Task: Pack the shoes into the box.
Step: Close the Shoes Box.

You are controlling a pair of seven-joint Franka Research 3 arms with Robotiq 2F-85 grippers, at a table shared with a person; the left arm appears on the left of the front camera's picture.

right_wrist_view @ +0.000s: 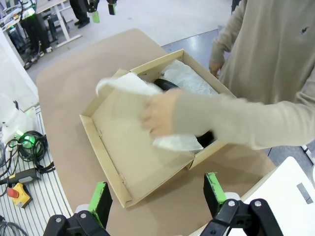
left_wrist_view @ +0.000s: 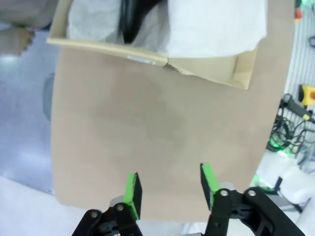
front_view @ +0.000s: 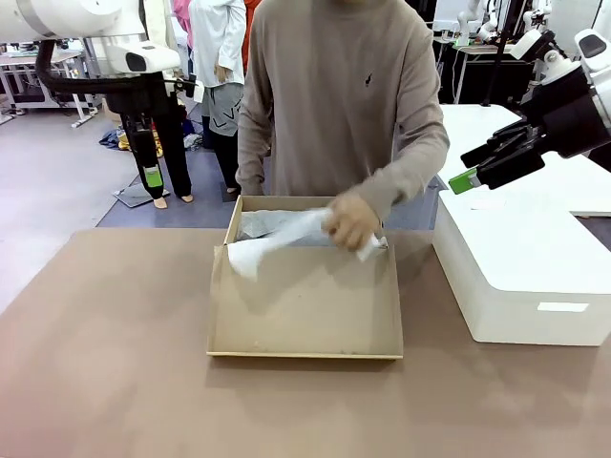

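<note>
The tan box [front_view: 232, 224] lies at the table's middle with its lid flap [front_view: 305, 315] folded flat toward me. A person's hand [front_view: 351, 221] holds white tissue paper [front_view: 272, 243] over the box, which hides the shoes in the front view. In the left wrist view one black shoe [left_wrist_view: 129, 19] shows between the tissue sheets [left_wrist_view: 211, 24]. A black shoe [right_wrist_view: 165, 84] also peeks out under the hand [right_wrist_view: 157, 113] in the right wrist view. My left gripper [front_view: 151, 181] [left_wrist_view: 171, 189] hangs high at the back left, open and holding nothing. My right gripper [front_view: 465, 179] [right_wrist_view: 157, 194] hovers open, high at the right.
A larger white box [front_view: 516, 277] stands on the table to the right of the tan box. The brown table top [front_view: 105, 363] is bare at the left and front. Beyond the table's edge lie cables and a yellow stop button [right_wrist_view: 19, 194].
</note>
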